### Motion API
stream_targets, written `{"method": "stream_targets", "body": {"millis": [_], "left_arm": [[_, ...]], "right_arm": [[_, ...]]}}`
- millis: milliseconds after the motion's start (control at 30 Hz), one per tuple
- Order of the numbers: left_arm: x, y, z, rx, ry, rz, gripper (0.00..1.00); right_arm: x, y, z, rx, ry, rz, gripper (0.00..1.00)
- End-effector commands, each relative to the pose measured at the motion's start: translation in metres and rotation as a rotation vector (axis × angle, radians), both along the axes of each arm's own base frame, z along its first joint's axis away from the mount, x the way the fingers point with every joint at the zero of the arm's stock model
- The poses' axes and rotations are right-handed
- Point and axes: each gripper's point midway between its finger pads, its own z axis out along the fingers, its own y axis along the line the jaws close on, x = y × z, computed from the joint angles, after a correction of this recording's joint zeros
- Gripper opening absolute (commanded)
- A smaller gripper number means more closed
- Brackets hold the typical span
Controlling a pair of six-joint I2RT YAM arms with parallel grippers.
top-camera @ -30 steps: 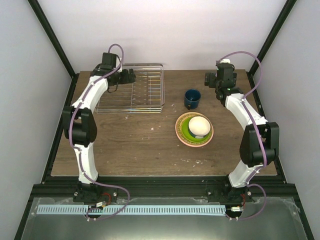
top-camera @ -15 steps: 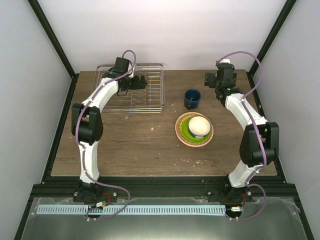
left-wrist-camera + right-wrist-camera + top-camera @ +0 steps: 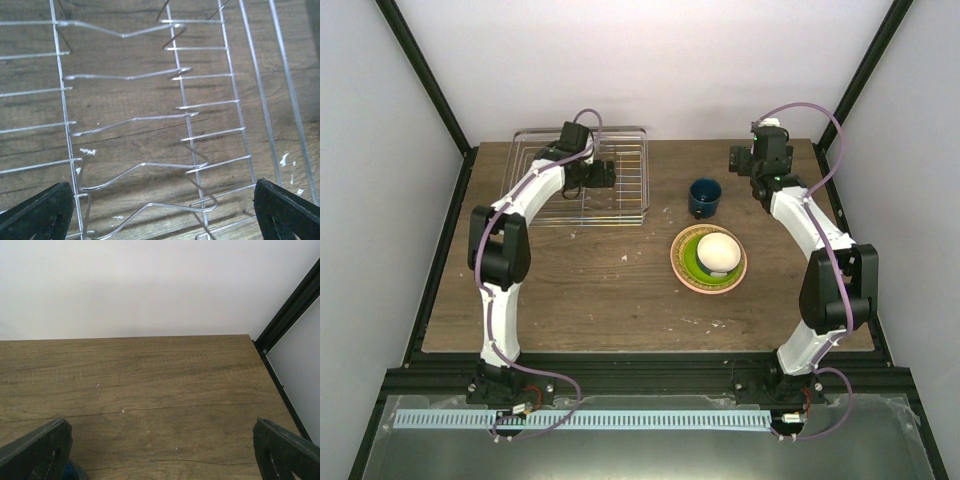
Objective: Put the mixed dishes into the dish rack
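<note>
No dish loaded yet. Rectangular silver wire dish rack (image 3: 632, 190) at eleven o'clock on the tabletop; left end effector (image 3: 603, 172) spread above it, empty. Right end effector (image 3: 740, 158) spread, empty, at one o'clock. Dark blue mug (image 3: 704, 197) stands nearest it. Judged next: descend, pinch its rim.

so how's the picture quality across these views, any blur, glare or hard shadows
Top view: soft even light, sharp, no glare. Left wrist: the rack wires glint slightly and throw faint shadows on the table; a little soft. Right wrist: bright featureless wall, clear table grain, the mug only a dark sliver at the bottom edge.
</note>
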Motion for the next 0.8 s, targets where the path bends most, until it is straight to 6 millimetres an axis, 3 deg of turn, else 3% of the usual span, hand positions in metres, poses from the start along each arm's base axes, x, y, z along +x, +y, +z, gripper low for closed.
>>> {"method": "stream_targets", "body": {"millis": [0,200,600,767], "left_arm": [[-0.010,0.006,-0.029,0.047,0.060,0.025,1.00],[-0.018,0.007,-0.043,0.051,0.099,0.031,1.00],[-0.044,-0.018,-0.058,-0.023,0.197,-0.032,1.00],[-0.060,-0.012,-0.065,-0.004,0.250,-0.006,1.00]], "right_arm": [[0.005,0.007,0.011,0.010,-0.020,0.017,1.00],[0.005,0.008,0.007,0.016,-0.011,0.022,1.00],[0.006,0.010,0.005,0.030,-0.006,0.028,1.00],[0.005,0.010,0.004,0.029,-0.002,0.031,1.00]]}}
